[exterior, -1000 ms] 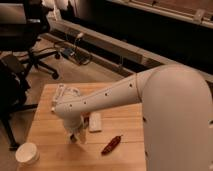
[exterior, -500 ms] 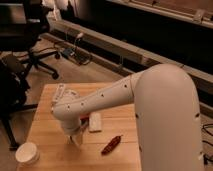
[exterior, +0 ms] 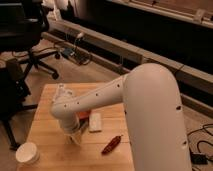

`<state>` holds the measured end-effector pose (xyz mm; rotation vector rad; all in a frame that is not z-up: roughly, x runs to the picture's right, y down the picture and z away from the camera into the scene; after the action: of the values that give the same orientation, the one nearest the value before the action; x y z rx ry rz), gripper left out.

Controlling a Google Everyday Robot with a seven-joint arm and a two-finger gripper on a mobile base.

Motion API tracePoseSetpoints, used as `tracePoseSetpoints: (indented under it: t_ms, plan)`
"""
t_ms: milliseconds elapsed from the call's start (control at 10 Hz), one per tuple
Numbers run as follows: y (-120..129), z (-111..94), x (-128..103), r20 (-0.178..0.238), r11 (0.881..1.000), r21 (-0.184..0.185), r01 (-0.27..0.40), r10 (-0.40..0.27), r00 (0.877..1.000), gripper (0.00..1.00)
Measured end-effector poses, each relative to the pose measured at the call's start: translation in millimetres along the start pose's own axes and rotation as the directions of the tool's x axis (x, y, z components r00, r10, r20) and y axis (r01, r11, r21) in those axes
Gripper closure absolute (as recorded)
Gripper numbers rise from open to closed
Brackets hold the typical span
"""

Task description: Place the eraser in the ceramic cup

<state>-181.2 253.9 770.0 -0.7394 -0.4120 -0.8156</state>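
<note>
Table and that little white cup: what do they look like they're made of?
Table: wood, probably; pale tan matte top with faint grain lines. Cup: looks ceramic, though plain white could be plastic. The robot's hand hangs low over the table's middle.

On the table [exterior: 55, 160], cup [exterior: 27, 152] at the near left corner, gripper [exterior: 75, 136] down near the middle, block [exterior: 95, 121] just right of it, pepper [exterior: 111, 145] further right and nearer, bowl [exterior: 84, 115] behind the gripper and partly under the arm [exterior: 100, 97], with a chair [exterior: 22, 30] on the floor behind, to the left.
</note>
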Motion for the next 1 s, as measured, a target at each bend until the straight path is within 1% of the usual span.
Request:
tracePoseSetpoints:
  t_ms: [400,700,1000]
  plan:
    - [-1,8,11,-0.005,0.999,-0.035,-0.017,0.017,1.0,0.35]
    - [0,12,21,-0.014,0.998,-0.049,-0.038,0.038,0.999,0.35]
    - [1,14,23,-0.014,0.997,-0.057,-0.055,0.054,0.998,0.35]
